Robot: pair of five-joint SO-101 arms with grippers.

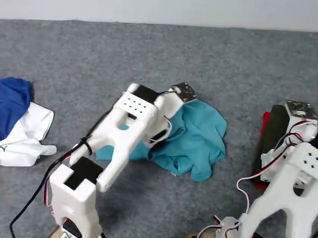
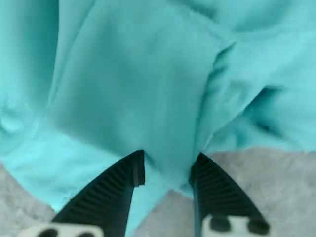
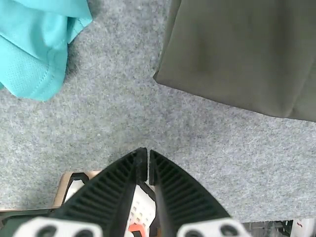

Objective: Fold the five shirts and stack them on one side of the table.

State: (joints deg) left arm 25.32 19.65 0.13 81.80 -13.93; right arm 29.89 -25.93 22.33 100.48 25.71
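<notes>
A crumpled teal shirt [image 1: 198, 137] lies mid-table. My left gripper [image 2: 168, 165] is open low over it, and its fingers [image 2: 123, 182] straddle a fold of the teal cloth [image 2: 148, 74] at the shirt's edge. My right gripper [image 3: 148, 150] is shut with nothing in it, above bare grey felt between the teal shirt's corner [image 3: 39, 44] and a folded dark olive shirt [image 3: 247, 49]. That dark shirt [image 1: 273, 130] rests on a red one [image 1: 265, 122] at the table's right edge. A blue shirt [image 1: 7, 106] and a white shirt [image 1: 24, 138] lie loose at the left.
Grey felt [image 1: 151, 54] covers the table, with open room at the back and between the piles. A black cable [image 1: 32, 197] trails from the left arm's base. The right arm's base [image 3: 79, 187] sits near the front edge.
</notes>
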